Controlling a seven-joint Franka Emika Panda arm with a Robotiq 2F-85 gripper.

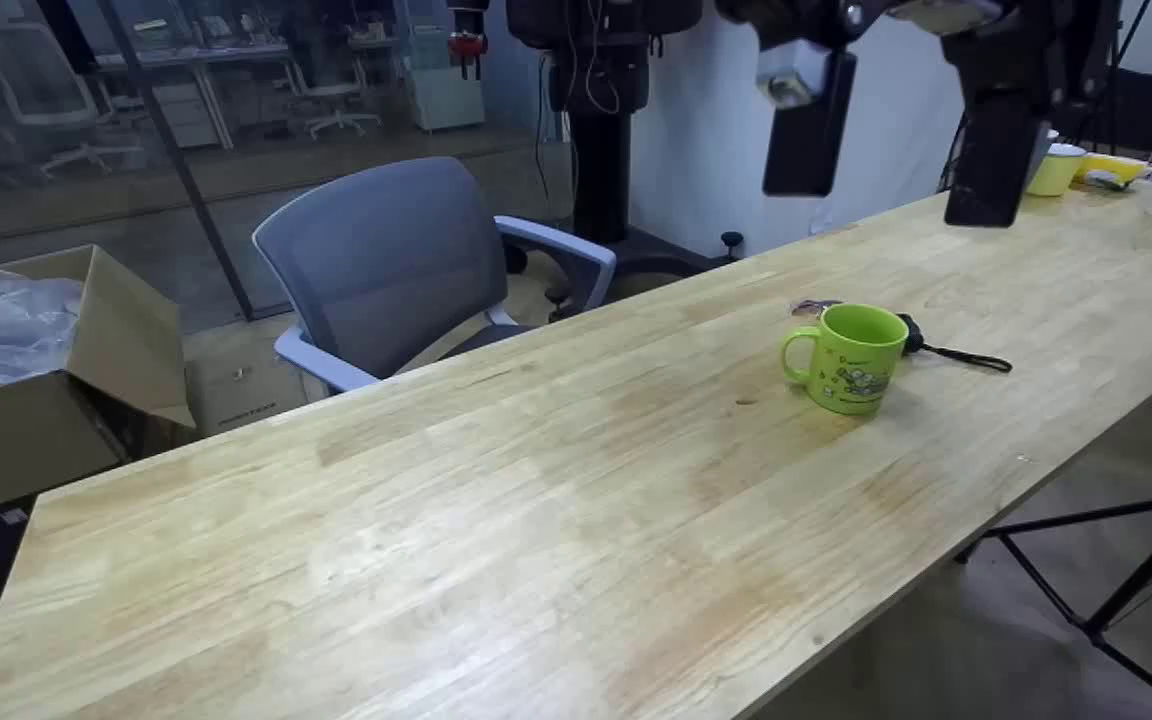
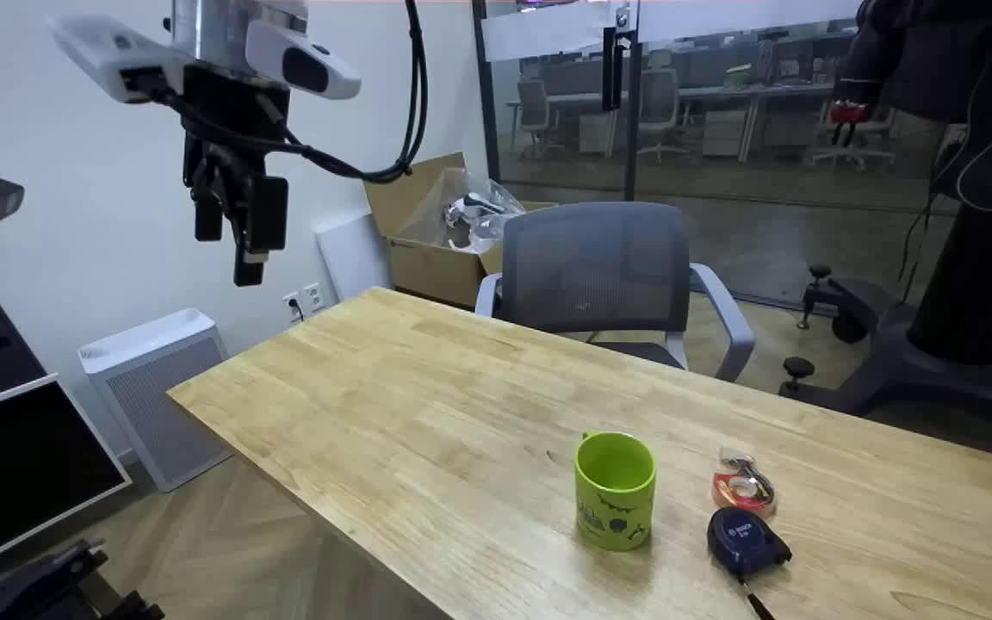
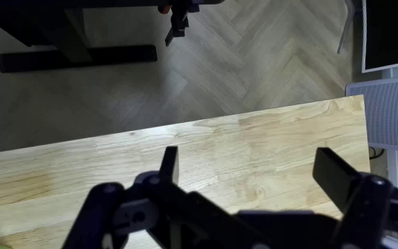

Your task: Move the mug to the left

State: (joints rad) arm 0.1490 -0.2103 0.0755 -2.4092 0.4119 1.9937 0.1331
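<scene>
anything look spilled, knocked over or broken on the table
Nothing stands out. The lime-green mug stands upright on the table, with no spill or damage visible. The tape measure and red tape lie apart from it, with no visible damage either.

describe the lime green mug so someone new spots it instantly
Find the long pale wooden table with a grey mesh-backed chair beside it. On the table, a round lime-green mug stands upright near a dark blue tape measure. Unlike that, it has an open top, side handle and dark print.
</scene>
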